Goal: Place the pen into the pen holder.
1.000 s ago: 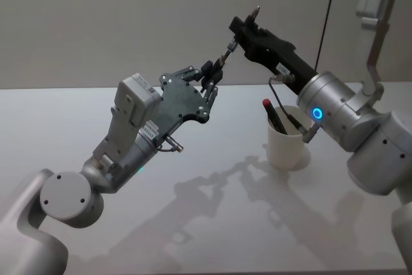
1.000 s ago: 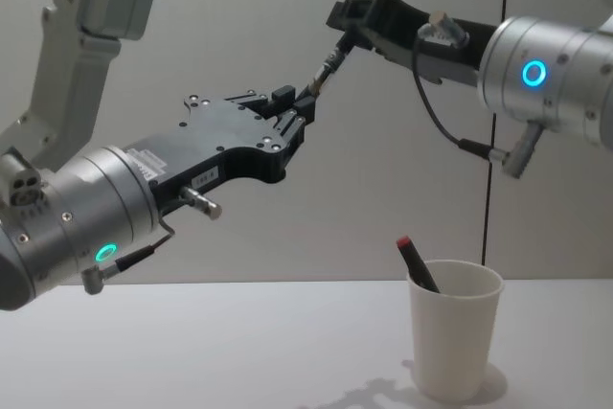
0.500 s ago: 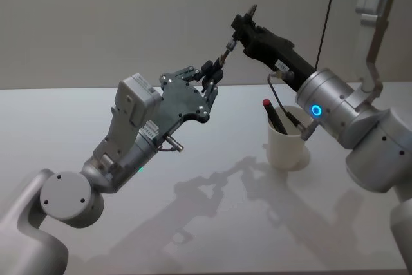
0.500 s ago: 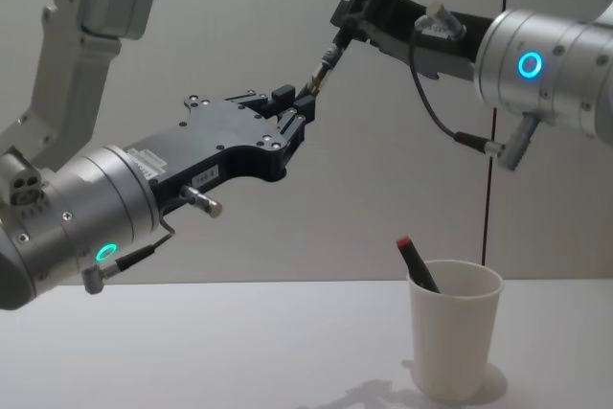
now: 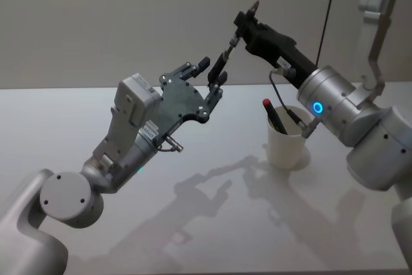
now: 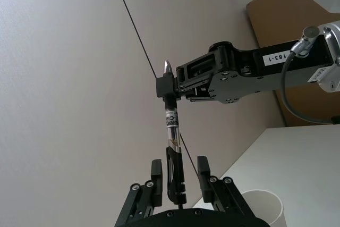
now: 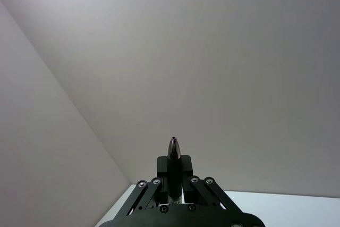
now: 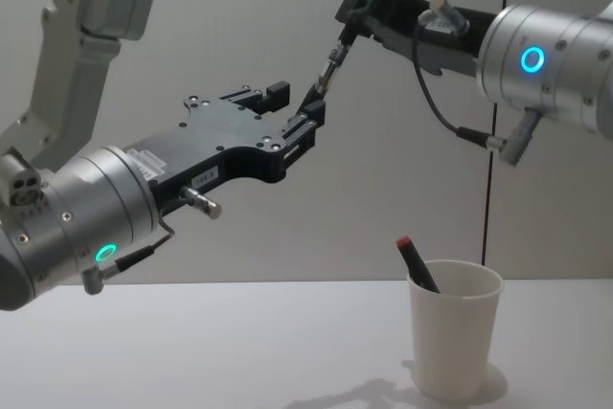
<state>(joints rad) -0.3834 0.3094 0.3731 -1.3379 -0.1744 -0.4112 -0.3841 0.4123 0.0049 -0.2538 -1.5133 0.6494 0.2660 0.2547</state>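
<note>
— What colours are the pincers?
— Both the left pincer [image 5: 212, 73] and the right pincer [image 5: 242, 22] are black, on silver-grey arms with glowing rings, green and blue.
— And the pen [image 6: 171, 142]?
— Black, with a clear middle and a silver tip.
— The pen holder [image 8: 453, 327]?
— Plain white, on a pale grey counter [image 5: 212, 223], with a red-capped black marker [image 8: 416, 262] inside.

The room is bright and even. Soft grey arm shadows lie on the white table [image 5: 212, 223] toward 6 o'clock. Nothing looks blurry.
</note>
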